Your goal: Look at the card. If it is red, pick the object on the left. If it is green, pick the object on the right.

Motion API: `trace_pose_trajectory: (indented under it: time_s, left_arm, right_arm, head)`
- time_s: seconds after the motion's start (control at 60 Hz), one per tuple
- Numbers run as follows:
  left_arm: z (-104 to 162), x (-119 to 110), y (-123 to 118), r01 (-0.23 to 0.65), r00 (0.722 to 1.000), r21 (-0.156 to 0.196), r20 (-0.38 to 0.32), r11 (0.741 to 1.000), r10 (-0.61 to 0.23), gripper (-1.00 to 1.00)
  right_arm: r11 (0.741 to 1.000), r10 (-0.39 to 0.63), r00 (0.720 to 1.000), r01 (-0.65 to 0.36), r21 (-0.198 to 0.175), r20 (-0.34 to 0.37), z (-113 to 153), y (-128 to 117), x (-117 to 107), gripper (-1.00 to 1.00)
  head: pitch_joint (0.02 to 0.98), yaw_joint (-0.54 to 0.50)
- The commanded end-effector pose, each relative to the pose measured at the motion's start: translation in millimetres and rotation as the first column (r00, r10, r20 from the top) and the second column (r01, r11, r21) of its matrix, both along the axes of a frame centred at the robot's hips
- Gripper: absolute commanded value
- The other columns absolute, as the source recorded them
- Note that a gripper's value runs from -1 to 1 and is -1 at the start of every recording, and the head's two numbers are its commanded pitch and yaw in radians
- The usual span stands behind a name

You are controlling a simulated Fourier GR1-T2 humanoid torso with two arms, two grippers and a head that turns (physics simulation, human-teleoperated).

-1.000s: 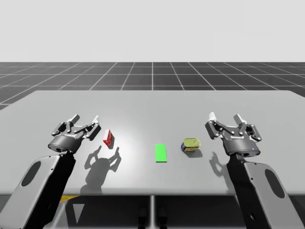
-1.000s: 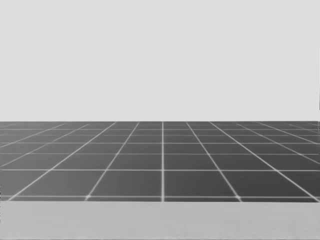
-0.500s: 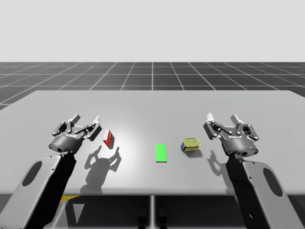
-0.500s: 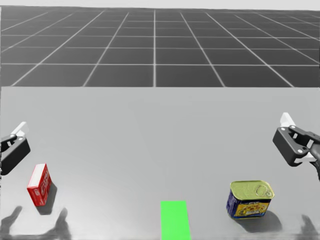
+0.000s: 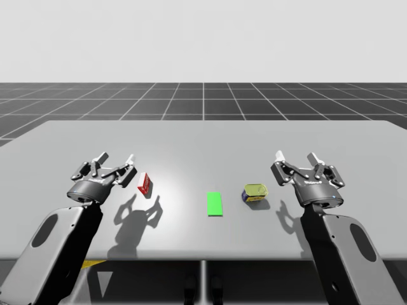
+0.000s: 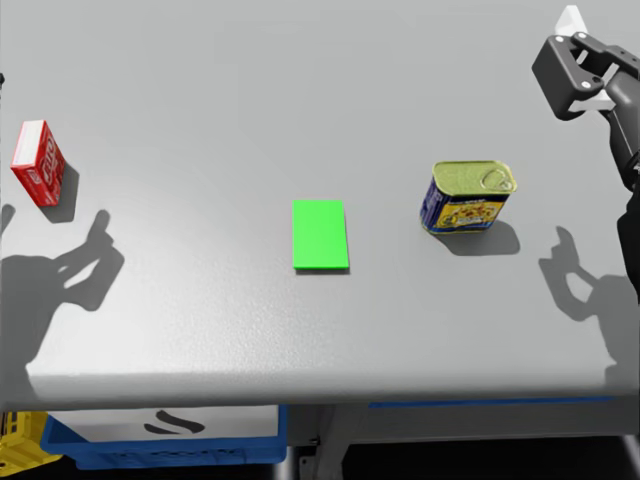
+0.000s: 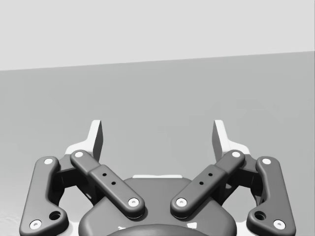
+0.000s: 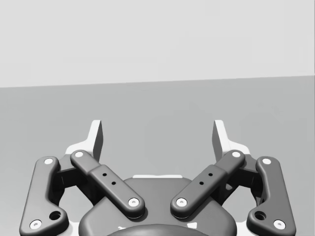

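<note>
My left pincer [image 7: 157, 135] is dark grey, white-tipped, silver-riveted.

This is a pretend room made on a computer, not a real home. A big flat grey table [image 5: 210, 136] fills the middle of the high view. Behind it lies a dark floor with white grid lines [image 5: 203, 100], and the top of the frame is a blank pale grey backdrop [image 5: 203, 38].

On the table [image 5: 203, 143], the card [image 5: 215, 204] lies in the middle, with the box [image 5: 144, 183] well to its left and the can [image 5: 255, 193] near its right.
</note>
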State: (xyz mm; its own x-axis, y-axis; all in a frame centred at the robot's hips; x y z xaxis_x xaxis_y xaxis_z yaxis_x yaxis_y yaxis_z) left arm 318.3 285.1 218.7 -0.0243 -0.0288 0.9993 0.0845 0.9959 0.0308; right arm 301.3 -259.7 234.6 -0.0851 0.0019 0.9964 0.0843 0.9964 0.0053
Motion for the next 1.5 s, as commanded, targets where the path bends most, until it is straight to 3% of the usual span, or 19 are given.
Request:
trace_pose_trajectory:
  time_s: [0.017,0.283,0.7,0.733,0.967,1.1,1.15,1.5]
  left_arm:
    - [0,0,-1,0.001,1.000,0.000,0.000,1.000,-0.001,-1.00]
    - [0,0,-1,0.001,1.000,-0.002,0.000,1.000,-0.001,-1.00]
    - [0,0,-1,0.006,1.000,-0.003,0.002,1.000,-0.006,-1.00]
    - [0,0,-1,0.006,1.000,-0.003,0.002,1.000,-0.006,-1.00]
    - [-1,0,-1,0.003,1.000,-0.006,-0.001,1.000,-0.003,-1.00]
    - [-1,-1,-1,0.002,1.000,-0.007,-0.004,1.000,-0.002,-1.00]
    - [-1,-1,-1,0.003,1.000,-0.006,-0.005,1.000,-0.003,-1.00]
    - [-1,-1,-1,0.005,1.000,-0.005,-0.007,1.000,-0.005,-1.00]
  right_arm:
    - [1.000,-0.004,1.000,0.004,0.002,0.002,1,0,0,-1.00]
    - [1.000,-0.002,1.000,0.002,-0.004,0.001,0,0,1,-1.00]
    - [1.000,0.008,1.000,-0.008,-0.005,0.009,0,0,0,-1.00]
    - [1.000,-0.009,1.000,0.009,-0.017,0.008,0,1,0,-1.00]
    - [0.999,0.051,0.998,-0.051,0.001,-0.027,3,10,-7,-1.00]
    - [0.998,0.059,0.997,-0.060,-0.032,-0.055,6,19,-23,-1.00]
    - [0.999,0.034,0.998,-0.031,0.037,-0.060,6,27,-32,-1.00]
    - [0.999,0.035,0.994,-0.035,-0.002,-0.099,-35,61,-91,-1.00]
  head:
    - [0.960,-0.07]
    - [0.936,-0.09]
    - [0.889,-0.29]
    - [0.889,-0.30]
    - [0.865,-0.32]
    - [0.862,-0.31]
    - [0.862,-0.31]
    - [0.859,-0.30]
